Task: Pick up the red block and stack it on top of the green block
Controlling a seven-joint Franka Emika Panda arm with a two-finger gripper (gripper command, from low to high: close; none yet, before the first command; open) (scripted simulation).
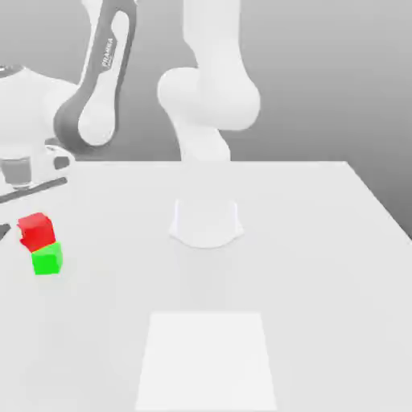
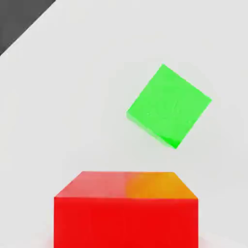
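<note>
room: plain grey backdrop; no walls or fittings can be made out.
surface: white table (image 1: 322, 241), flat and matte. A slightly brighter white rectangle (image 1: 208, 358) is marked on its near part. The arm base (image 1: 206, 221) is seated mid-table.
green block: green block (image 1: 47, 261) is seen resting on the table near the exterior view's left edge. In the hand view it (image 2: 168, 105) is shown rotated, corners turned diagonally against the red block's edges.
red block: red block (image 1: 36, 231) is seen just above the green one in the exterior view, tilted and offset slightly toward that view's left. Whether the two touch cannot be told. In the hand view it (image 2: 126, 210) fills the foreground, close under the camera.
gripper: the hand body is seen at the exterior view's left edge, above the red block. The fingers are not visible in either view, so open or closed cannot be told; a hold on the red block is suggested by its raised, tilted pose but is not confirmed.
key relation: green block is judged to lie below and ahead of the red block, not yet centred under it. A lateral shift plus a yaw correction is judged needed so the faces line up.
long axis: none; both are cubes, so only yaw matters.
nearer arm: single arm, already over the pair.
risk: with the present offset and twist, an edge landing and a slide-off are judged likely.
</note>
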